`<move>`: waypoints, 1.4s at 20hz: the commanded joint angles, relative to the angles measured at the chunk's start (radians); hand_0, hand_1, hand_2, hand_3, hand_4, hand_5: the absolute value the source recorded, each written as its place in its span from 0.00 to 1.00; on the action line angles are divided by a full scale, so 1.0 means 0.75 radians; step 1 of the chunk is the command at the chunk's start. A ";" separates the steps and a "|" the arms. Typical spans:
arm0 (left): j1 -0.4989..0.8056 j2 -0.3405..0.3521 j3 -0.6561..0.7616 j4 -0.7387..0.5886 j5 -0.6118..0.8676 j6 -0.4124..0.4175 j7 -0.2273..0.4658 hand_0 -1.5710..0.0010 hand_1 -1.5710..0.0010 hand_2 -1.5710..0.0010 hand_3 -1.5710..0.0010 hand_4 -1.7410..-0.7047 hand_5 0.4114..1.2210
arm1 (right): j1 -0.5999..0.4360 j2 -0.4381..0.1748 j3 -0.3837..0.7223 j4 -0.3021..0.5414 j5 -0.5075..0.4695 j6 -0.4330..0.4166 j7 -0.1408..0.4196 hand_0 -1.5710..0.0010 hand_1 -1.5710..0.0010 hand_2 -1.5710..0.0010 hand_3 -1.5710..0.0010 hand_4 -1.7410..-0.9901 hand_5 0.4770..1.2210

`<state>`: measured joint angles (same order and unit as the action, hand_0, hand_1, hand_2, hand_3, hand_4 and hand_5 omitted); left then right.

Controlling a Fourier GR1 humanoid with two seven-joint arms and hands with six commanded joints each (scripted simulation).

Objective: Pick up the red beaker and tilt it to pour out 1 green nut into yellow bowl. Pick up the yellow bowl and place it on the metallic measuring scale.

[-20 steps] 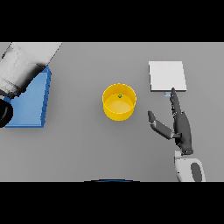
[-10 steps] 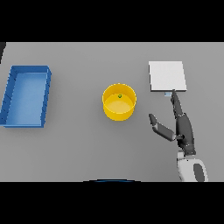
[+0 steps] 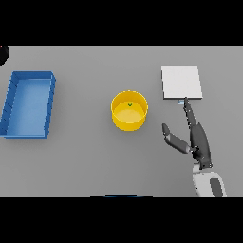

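yellow bowl (image 3: pixel 129 111): upright near the middle of the grey table (image 3: pixel 95 161), nothing touching it.
green nut (image 3: pixel 129 104): one small green nut inside the yellow bowl, toward the bowl's far wall.
metallic measuring scale (image 3: pixel 181 82): pale square plate, flat on the table toward the far right, nothing on it; well apart from the bowl, to its right and a bit farther back.
right hand (image 3: pixel 198 141): comes in from the lower edge on the right side of the table; fingers straight and held together, pointing away toward the scale; thumb spread out to the left toward the bowl; holds nothing. Fingertips reach just short of the scale's near edge; cannot tell if they touch it. Hand sits between the bowl and the table's right edge, apart from the bowl.
blue tray (image 3: pixel 11 105): rectangular bin with raised walls, on the left side of the table, long side running front to back; inside looks bare.
left hand: only a dark shape (image 3: pixel 3 53) with a bit of red on it at the far left corner, at the view's edge; too little shows to tell what the fingers are doing.
red beaker: not clearly seen; the red speck at the far left corner may be it, cannot tell.
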<state>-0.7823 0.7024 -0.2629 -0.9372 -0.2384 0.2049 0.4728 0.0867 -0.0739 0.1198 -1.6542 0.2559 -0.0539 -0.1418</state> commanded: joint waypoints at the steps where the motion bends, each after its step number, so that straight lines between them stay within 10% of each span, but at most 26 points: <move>1: 0.064 0.001 0.007 -0.057 0.013 0.027 0.033 0.00 0.00 0.00 0.08 0.00 1.00 | -0.005 0.003 -0.004 -0.008 -0.012 0.003 0.019 1.00 1.00 1.00 1.00 0.71 0.25; 8: 0.327 -0.041 0.011 -0.264 0.040 0.141 0.140 0.00 0.00 0.00 0.03 0.00 0.97 | -0.005 0.004 0.002 -0.004 -0.001 0.000 0.017 1.00 1.00 1.00 1.00 0.70 0.26; 12: 0.372 -0.053 -0.006 -0.272 0.012 0.137 0.183 0.00 0.00 0.00 0.01 0.00 0.69 | -0.006 0.001 0.002 0.008 0.004 -0.001 0.012 1.00 1.00 1.00 1.00 0.71 0.25; 15: 0.404 -0.015 -0.020 -0.333 0.049 0.017 0.180 0.00 0.08 0.09 0.13 0.35 0.52 | 0.006 0.008 0.005 0.008 0.004 -0.004 0.001 1.00 1.00 1.00 1.00 0.73 0.25; 20: 0.453 0.043 -0.029 -0.426 0.177 -0.205 0.180 0.62 0.69 0.69 0.71 0.80 0.39 | 0.039 0.006 0.012 0.000 0.015 -0.007 -0.023 1.00 1.00 1.00 1.00 0.74 0.26; 28: 0.414 0.033 -0.010 -0.400 0.219 -0.213 0.157 0.94 0.95 0.95 0.95 0.92 0.32 | 0.025 0.012 0.038 -0.043 0.055 -0.017 0.066 1.00 1.00 1.00 1.00 0.73 0.25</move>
<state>-0.4719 0.7272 -0.2701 -1.2369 -0.0746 0.0454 0.5898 0.1058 -0.0648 0.1481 -1.6865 0.2972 -0.0665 -0.0921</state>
